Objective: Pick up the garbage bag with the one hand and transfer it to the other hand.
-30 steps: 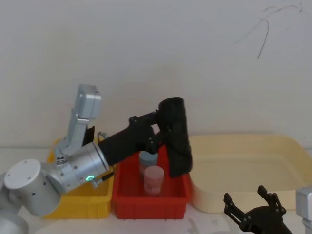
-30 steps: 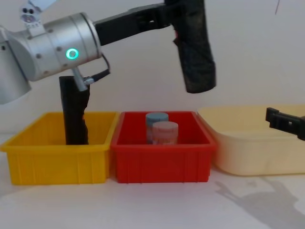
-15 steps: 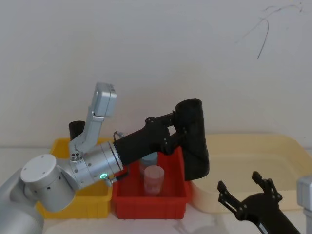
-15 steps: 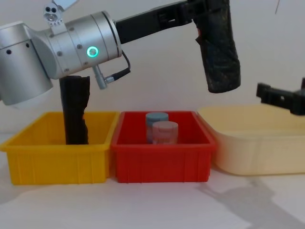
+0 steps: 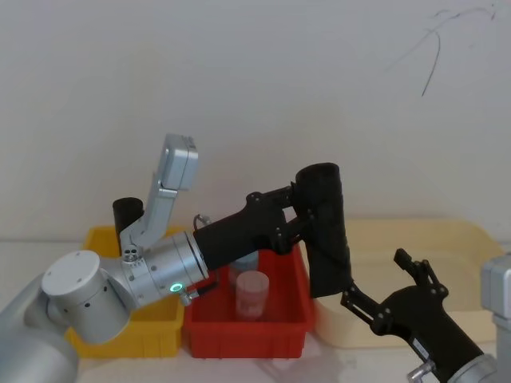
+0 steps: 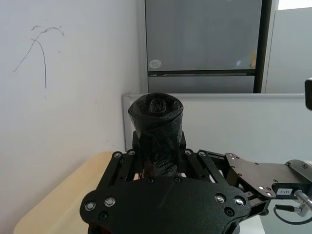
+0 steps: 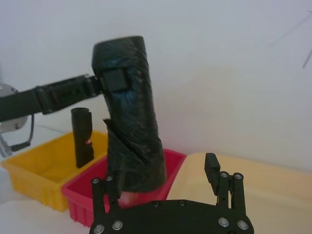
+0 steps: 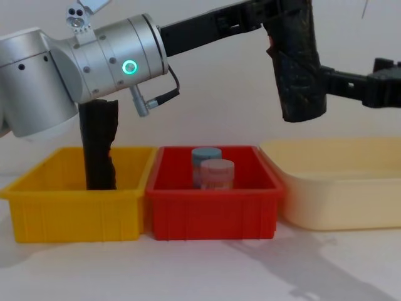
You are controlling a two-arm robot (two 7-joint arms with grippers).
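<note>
Left gripper (image 5: 303,210) pinched the garbage bag (image 5: 327,239) near its top, long axis near-vertical, mid-frame in head view. Right gripper (image 5: 382,281), fingers spread, sat just lower-right of the bag's bottom end.

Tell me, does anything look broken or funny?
Nothing is spilled. The garbage bag, held up by the left gripper with the right gripper open beside it, leans a bit, with a loose plastic flap sticking out. The thin black roll in the yellow bin has a ragged edge.
</note>
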